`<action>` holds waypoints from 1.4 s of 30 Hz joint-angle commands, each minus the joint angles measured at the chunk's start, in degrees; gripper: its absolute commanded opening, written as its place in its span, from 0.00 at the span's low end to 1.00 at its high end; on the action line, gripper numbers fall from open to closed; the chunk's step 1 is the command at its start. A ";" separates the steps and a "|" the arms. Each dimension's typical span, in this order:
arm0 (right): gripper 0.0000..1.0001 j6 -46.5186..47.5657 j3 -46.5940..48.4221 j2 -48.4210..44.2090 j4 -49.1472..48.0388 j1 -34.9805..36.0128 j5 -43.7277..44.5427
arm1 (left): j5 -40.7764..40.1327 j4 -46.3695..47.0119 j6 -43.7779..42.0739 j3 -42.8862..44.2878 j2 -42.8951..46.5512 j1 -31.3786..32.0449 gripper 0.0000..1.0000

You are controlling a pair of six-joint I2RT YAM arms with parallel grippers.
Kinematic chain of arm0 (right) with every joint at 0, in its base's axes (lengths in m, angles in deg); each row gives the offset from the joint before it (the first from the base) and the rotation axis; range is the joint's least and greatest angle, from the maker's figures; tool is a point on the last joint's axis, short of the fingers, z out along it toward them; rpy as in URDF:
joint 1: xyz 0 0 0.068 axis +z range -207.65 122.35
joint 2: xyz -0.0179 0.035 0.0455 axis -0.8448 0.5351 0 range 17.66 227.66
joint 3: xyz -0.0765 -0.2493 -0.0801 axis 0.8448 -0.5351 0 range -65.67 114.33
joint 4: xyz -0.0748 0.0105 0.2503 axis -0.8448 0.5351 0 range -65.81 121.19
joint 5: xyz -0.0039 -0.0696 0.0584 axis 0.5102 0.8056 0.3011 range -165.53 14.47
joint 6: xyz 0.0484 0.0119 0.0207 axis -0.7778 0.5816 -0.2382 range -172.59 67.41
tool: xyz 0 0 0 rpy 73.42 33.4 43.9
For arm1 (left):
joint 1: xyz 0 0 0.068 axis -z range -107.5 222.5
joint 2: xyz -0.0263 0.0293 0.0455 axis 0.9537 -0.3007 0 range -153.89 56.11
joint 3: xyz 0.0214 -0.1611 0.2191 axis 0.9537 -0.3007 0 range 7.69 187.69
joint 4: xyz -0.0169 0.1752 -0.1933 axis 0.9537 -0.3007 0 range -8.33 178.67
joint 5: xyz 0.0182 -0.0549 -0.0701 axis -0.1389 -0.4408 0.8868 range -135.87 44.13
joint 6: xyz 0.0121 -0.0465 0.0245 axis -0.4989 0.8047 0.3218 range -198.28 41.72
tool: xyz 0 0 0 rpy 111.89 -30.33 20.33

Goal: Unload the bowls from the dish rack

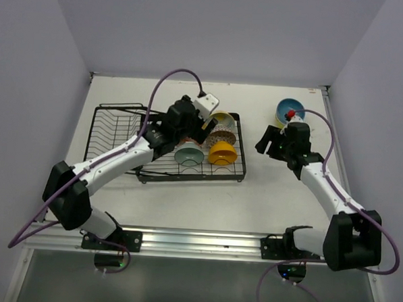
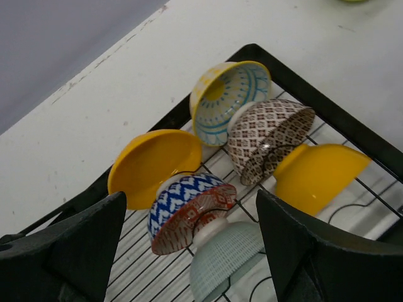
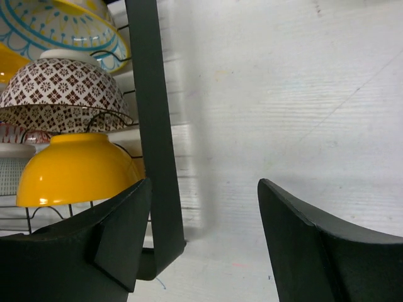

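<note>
The black wire dish rack (image 1: 115,129) lies left of centre. Its right section holds several bowls: a pale teal one (image 1: 188,154), an orange-yellow one (image 1: 222,153), a brown patterned one (image 1: 222,136) and a yellow-and-blue one (image 1: 221,118). My left gripper (image 1: 189,129) hovers open above them. In the left wrist view it (image 2: 192,201) straddles a blue-and-red patterned bowl (image 2: 189,211) that stands behind the teal bowl (image 2: 227,258), without touching it. My right gripper (image 1: 266,139) stands open and empty over the table, just right of the rack's rim (image 3: 154,126).
A blue bowl (image 1: 289,108) nested in a yellow-green one sits on the table at the back right, behind my right wrist. The rack's left slotted section holds nothing. A yellow bowl (image 2: 154,165) lies on its side in the rack. Walls close in the table's sides.
</note>
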 commanded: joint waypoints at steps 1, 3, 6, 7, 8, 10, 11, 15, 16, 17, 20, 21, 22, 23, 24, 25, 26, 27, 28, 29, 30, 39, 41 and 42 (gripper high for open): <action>0.72 1.40 -2.27 -4.41 -3.17 -0.40 4.45 | -1.05 5.21 -4.08 -3.87 6.31 3.46 0.87; 0.72 1.14 -2.89 -5.21 -3.96 -0.40 4.90 | -0.69 4.78 -4.61 -5.54 7.37 6.18 0.86; 0.70 0.52 -4.03 -6.44 -4.93 -0.40 4.29 | -2.26 2.67 -4.78 -5.63 6.58 9.44 0.86; 0.69 0.35 -4.56 -6.53 -5.37 -0.49 4.20 | -2.79 2.57 -5.22 -5.98 6.23 10.23 0.86; 0.69 -0.09 -4.91 -6.70 -5.98 -0.49 3.67 | -2.97 2.66 -5.48 -6.16 5.97 11.02 0.86; 0.68 -0.36 -5.61 -6.71 -6.51 -0.49 2.97 | -3.42 2.92 -5.92 -6.07 5.00 12.70 0.86; 0.68 -0.53 -5.62 -6.53 -6.60 -0.40 2.70 | -3.42 2.92 -5.93 -5.99 4.22 13.48 0.86; 0.68 -0.62 -5.61 -6.35 -6.86 -0.49 2.70 | -2.45 3.01 -6.45 -5.46 2.10 14.81 0.85; 0.68 -0.62 -5.70 -6.27 -6.87 -0.49 2.70 | -2.01 3.10 -6.45 -5.46 1.75 14.90 0.86; 0.68 -0.71 -5.79 -6.18 -7.04 -0.40 2.61 | -1.75 3.19 -6.45 -5.46 0.97 14.98 0.85; 0.68 -0.89 -5.70 -5.56 -7.22 -0.49 2.18 | -1.04 3.80 -6.54 -5.20 -1.23 15.25 0.86; 0.68 -0.89 -5.70 -5.39 -7.22 -0.49 2.09 | -1.30 3.89 -6.54 -4.67 -1.85 15.34 0.85; 0.68 -0.89 -5.70 -5.30 -7.31 -0.49 2.00 | -1.39 3.89 -6.63 -4.49 -2.55 15.42 0.86; 0.68 -0.97 -5.79 -5.30 -7.57 -0.49 1.91 | -1.48 4.15 -6.80 -4.32 -3.78 15.51 0.86; 0.68 -0.97 -5.79 -5.21 -7.66 -0.49 1.91 | -1.48 4.33 -6.81 -3.88 -4.40 15.51 0.85; 0.68 -1.06 -5.88 -5.21 -7.66 -0.40 1.74 | -1.22 4.33 -7.24 -3.53 -5.01 15.60 0.85; 0.68 -1.15 -5.88 -5.12 -7.75 -0.49 1.65 | -1.22 4.16 -7.42 -3.18 -6.41 15.69 0.84; 0.68 -1.15 -5.88 -5.12 -7.83 -0.40 1.56 | -1.48 4.24 -7.51 -2.39 -7.12 15.77 0.83; 0.68 -1.15 -5.88 -5.12 -7.83 -0.49 1.47 | -1.66 4.24 -7.86 -2.12 -7.82 15.86 0.83; 0.68 -1.24 -5.88 -5.04 -8.09 -0.49 1.38 | -2.27 4.68 -8.03 -1.77 -9.05 15.86 0.82; 0.68 -1.24 -5.97 -4.95 -8.10 -0.49 1.21 | -2.45 4.86 -8.21 -1.42 -9.67 15.95 0.82; 0.68 -1.33 -6.05 -5.12 -8.54 -0.49 0.86 | -10.70 7.67 -10.23 0.96 -15.47 16.65 0.69; 0.68 -1.33 -6.05 -5.12 -8.54 -0.58 0.86 | -12.98 8.72 -11.11 0.87 -16.53 17.35 0.64; 0.68 -1.33 -6.05 -5.04 -8.54 -0.58 0.94 | -13.69 8.99 -11.46 0.78 -16.79 17.71 0.63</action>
